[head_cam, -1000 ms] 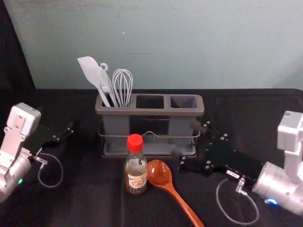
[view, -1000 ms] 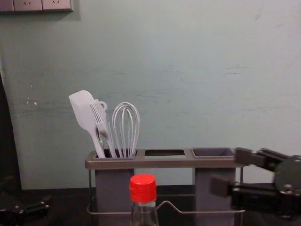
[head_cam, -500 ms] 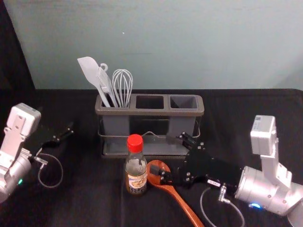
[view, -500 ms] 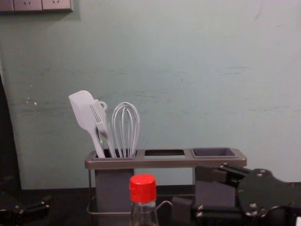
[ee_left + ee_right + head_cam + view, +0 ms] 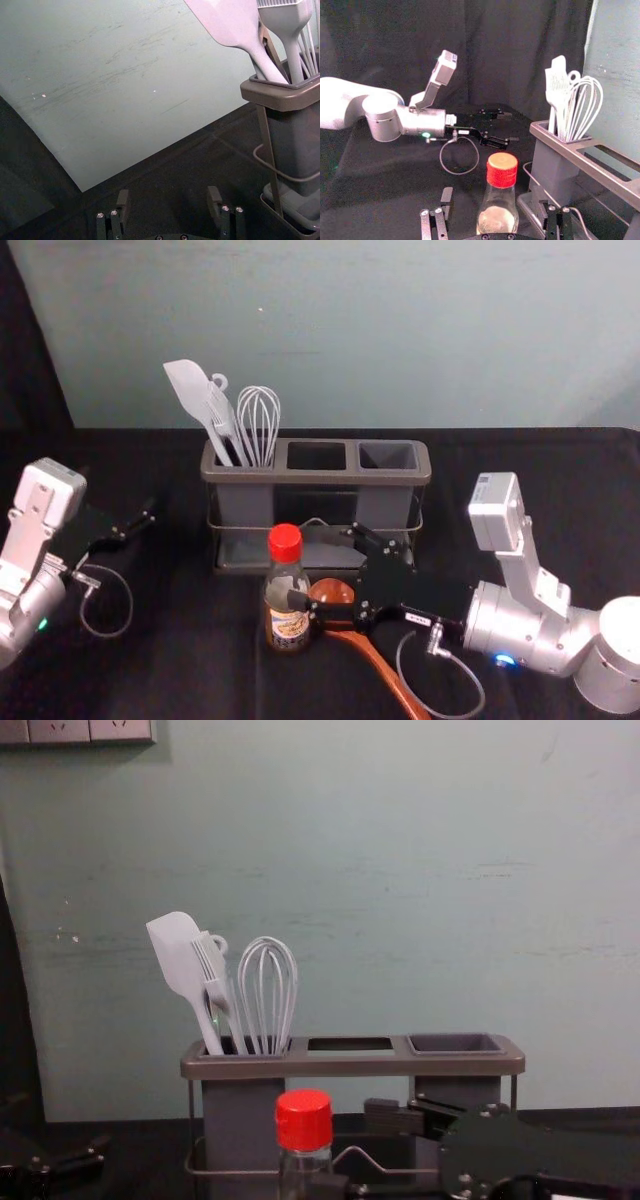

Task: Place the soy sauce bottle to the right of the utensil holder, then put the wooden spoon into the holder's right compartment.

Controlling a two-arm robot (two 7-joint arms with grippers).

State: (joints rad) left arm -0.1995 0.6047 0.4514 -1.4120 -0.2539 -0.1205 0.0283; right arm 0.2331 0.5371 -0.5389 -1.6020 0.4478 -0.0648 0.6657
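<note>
The soy sauce bottle, red-capped, stands upright in front of the grey utensil holder. My right gripper is open at the bottle's right side, one finger overlapping its label in the head view. In the right wrist view the bottle rises between the spread fingers of the right gripper. The wooden spoon lies right of the bottle, partly hidden under the right gripper. The left gripper is idle at the left, and the left wrist view shows this gripper open.
A white spatula, a brush and a whisk stand in the holder's left compartment. The middle and right compartments hold nothing visible. A wall rises behind the black-covered table.
The right gripper has moved left from beside the holder's right end, over the spoon, to the bottle. Bottle, spoon and left arm have stayed in place.
</note>
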